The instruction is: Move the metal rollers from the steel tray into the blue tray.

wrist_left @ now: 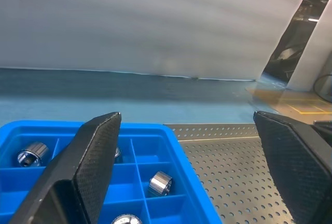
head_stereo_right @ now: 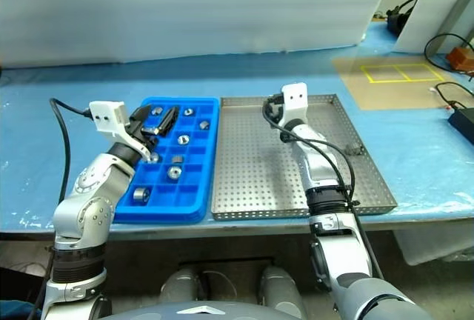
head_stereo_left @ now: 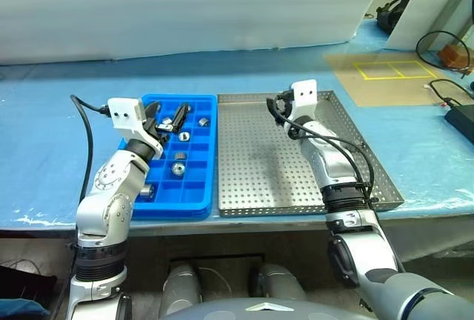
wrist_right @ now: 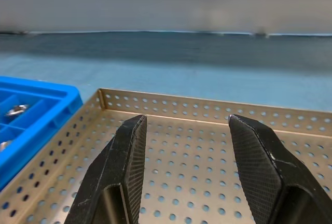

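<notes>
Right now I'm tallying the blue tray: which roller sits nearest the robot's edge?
The roller in the blue tray's front-left compartment, beside the left arm. The other rollers all lie in rows farther back.

One steel tray [head_stereo_left: 296, 187], one blue tray [head_stereo_left: 200, 201], about seven metal rollers [head_stereo_left: 178, 169]

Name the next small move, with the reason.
Probably lift the left gripper clear of the blue tray: it is open and empty, metal rollers lie in its compartments, and the steel tray under the open right gripper still shows a metal piece near its right edge.
</notes>
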Robot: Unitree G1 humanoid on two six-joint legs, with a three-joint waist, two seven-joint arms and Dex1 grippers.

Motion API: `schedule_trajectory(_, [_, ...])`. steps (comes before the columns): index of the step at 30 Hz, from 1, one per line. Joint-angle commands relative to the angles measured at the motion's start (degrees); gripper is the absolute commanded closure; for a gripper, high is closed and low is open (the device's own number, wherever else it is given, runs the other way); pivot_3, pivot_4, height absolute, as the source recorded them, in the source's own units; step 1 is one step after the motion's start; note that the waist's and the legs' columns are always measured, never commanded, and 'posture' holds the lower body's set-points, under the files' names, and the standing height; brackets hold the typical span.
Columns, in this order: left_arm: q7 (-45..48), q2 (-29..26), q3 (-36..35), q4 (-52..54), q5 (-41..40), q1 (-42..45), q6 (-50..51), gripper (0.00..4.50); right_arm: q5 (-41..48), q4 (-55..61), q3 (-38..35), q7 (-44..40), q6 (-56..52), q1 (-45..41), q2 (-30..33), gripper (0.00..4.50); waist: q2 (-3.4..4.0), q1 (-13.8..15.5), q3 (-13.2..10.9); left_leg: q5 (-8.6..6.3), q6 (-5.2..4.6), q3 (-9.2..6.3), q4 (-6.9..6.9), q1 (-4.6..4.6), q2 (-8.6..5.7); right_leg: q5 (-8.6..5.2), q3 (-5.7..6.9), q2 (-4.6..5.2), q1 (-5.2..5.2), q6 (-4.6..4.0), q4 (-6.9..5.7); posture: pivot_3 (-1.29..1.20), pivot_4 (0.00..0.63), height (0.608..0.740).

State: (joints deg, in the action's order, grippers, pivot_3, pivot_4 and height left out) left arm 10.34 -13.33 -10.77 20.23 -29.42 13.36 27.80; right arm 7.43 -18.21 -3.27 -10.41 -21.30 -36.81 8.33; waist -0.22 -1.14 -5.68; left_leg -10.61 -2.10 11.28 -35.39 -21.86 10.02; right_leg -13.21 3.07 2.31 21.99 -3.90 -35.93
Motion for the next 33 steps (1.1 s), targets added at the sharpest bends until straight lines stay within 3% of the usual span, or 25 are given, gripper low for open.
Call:
schedule_trajectory(1, [-0.27, -0.21, -0.81, 2.58, 0.00, 1.14, -1.08, 0.19, 0.11, 1.52, 0.03, 0.02, 1.50, -2.02, -0.66, 1.92, 0.01, -0.04, 0.02, 0.00, 0.00, 0.00, 0.01, -0.01, 0.01, 0.01, 0.00, 0.00, 0.01, -0.01, 0.00, -0.31, 0.000, 0.740])
schedule_trajectory(5, [-0.25, -0.30, -0.86, 2.96, -0.03, 1.02, -1.03, 0.19, 0.22, 2.61, 0.52, -0.41, 1.46, -1.58, -1.34, 1.92, 0.04, 0.05, 0.08, 0.01, 0.02, 0.00, 0.09, -0.13, 0.02, 0.04, 0.00, -0.04, 0.11, -0.08, 0.05, -0.30, 0.000, 0.740])
schedule_trajectory(6, [-0.26, -0.32, -0.86, 2.99, -0.02, 1.05, -1.02, 0.19, 0.11, 2.78, 0.69, -0.57, 1.61, -1.52, -1.43, 1.92, 0.08, 0.10, -0.18, 0.01, 0.02, 0.00, 0.09, -0.19, 0.02, 0.15, 0.00, -0.04, 0.15, -0.26, 0.07, -0.30, 0.150, 0.740])
schedule_trajectory(13, [-0.36, -0.51, -0.96, 2.86, 0.09, 1.32, -1.03, 0.19, -0.30, 1.81, 0.53, -0.05, 1.87, -1.88, -1.58, 1.92, 0.14, -0.07, -1.34, -0.05, -0.11, 0.04, 0.34, -0.58, -0.07, 0.19, -0.06, 0.00, 0.58, 0.01, 0.32, -0.30, 0.150, 0.740])
schedule_trajectory(26, [-0.71, -0.11, -0.70, 3.04, 0.24, 1.65, -1.36, 0.19, -0.43, 1.95, 0.70, 0.30, 2.33, -2.21, -1.96, 1.92, 0.32, -1.26, -2.31, -0.06, -0.11, 0.04, 0.46, -0.81, -0.08, 0.33, -0.06, -0.01, 0.78, -0.26, 0.42, -0.30, 0.150, 0.740])
schedule_trajectory(29, [-1.13, -0.07, -0.78, 2.84, 2.60, 2.00, -4.66, 0.19, -5.54, 1.61, 2.08, 4.12, 8.00, -2.36, -0.32, 1.92, 0.36, -1.26, -2.50, -0.05, -0.11, 0.04, 0.46, -0.82, -0.08, 0.32, -0.06, 0.00, 0.80, -0.24, 0.42, -0.30, 0.150, 0.740])
schedule_trajectory(33, [-0.94, -2.28, 0.81, 1.57, 9.96, 1.86, -10.79, 0.19, -23.12, -2.21, 10.19, 14.12, 17.33, -2.61, 7.35, 1.92, 0.35, -1.15, -2.56, -0.04, -0.09, 0.04, 0.46, -0.85, -0.12, 0.30, -0.06, 0.01, 0.81, -0.19, 0.42, -0.30, 0.150, 0.740])
